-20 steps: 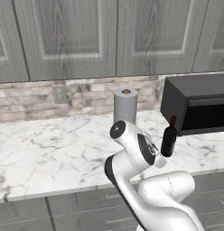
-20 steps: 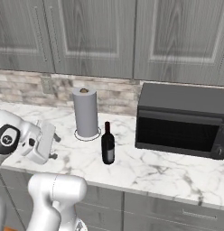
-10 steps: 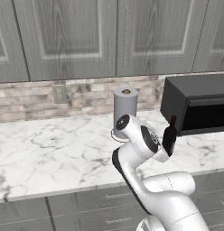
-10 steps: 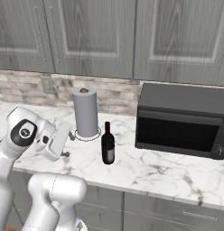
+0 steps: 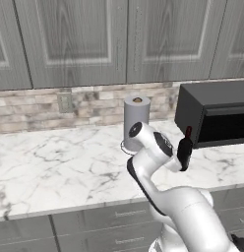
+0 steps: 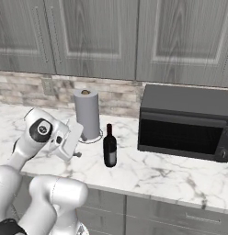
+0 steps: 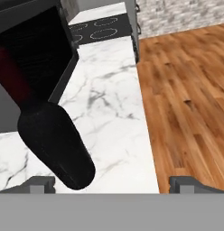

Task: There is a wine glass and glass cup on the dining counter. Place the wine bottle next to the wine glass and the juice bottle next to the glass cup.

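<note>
Wine bottle (image 6: 110,146) upright on the marble table (image 6: 152,170)
It is seen between the paper-towel roll (image 6: 87,113) and microwave (image 6: 185,121); the jaws are spread, nothing gripped, beside the bottle.

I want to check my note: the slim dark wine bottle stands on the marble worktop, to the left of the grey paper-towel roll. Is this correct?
Not quite. The slim dark wine bottle stands on the marble worktop to the right of the grey paper-towel roll, between it and the black microwave, as the right base view shows.
</note>
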Robot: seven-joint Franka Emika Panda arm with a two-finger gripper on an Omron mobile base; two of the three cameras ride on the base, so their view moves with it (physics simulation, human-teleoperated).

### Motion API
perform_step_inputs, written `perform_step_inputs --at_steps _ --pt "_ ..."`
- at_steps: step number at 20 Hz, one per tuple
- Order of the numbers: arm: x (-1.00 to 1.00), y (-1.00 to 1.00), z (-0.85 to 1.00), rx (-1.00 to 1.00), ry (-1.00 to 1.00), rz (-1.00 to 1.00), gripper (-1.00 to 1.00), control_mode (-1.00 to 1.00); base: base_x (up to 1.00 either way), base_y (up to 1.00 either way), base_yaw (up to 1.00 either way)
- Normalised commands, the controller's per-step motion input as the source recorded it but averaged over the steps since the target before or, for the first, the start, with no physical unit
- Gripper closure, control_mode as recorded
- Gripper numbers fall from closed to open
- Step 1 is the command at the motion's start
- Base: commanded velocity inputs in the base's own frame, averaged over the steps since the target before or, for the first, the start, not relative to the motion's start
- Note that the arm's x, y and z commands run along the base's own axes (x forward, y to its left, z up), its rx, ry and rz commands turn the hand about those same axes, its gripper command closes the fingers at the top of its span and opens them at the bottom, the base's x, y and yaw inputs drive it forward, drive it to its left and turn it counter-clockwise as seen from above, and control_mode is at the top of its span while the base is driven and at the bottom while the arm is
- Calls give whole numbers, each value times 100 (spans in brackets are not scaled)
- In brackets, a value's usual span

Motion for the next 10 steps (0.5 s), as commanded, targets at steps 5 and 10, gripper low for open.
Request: perform_step_inputs --at_steps 5,10 --pt "41 -21 -16 0 0 0 -100 -100 0 0 0" --pt "25 -14 -7 0 0 0 -100 -100 0 0 0"
